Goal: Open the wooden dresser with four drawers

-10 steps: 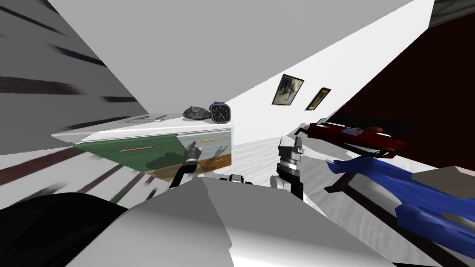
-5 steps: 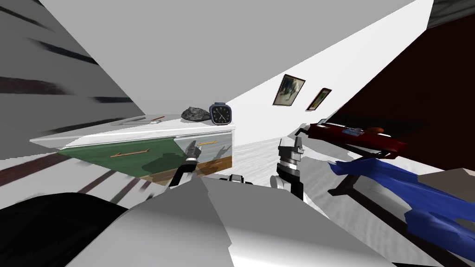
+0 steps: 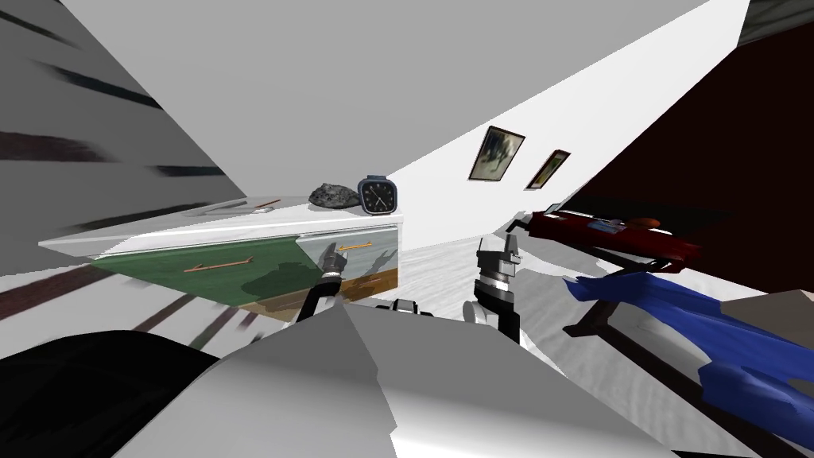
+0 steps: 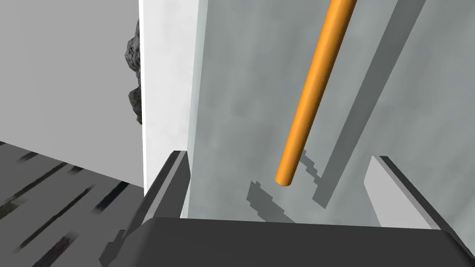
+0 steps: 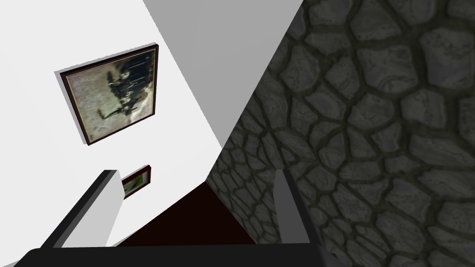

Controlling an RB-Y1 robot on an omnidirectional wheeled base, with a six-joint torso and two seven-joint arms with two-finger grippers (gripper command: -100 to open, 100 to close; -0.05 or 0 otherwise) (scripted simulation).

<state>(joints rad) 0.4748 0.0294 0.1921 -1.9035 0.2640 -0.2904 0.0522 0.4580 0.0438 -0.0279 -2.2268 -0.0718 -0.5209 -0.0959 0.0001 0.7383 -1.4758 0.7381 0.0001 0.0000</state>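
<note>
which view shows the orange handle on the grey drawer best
The left wrist view: the orange handle runs large across the grey drawer front, its end framed by the open left gripper. The head view shows it as a thin line; the right wrist view faces away.

Smooth orange handle [image 4: 315,88], matt grey drawer front [image 4: 241,92]

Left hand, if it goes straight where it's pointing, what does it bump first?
Probably the orange handle, whose end lies between the open fingers of the left hand; the pale grey drawer front is right behind. Depth is unclear.
</note>
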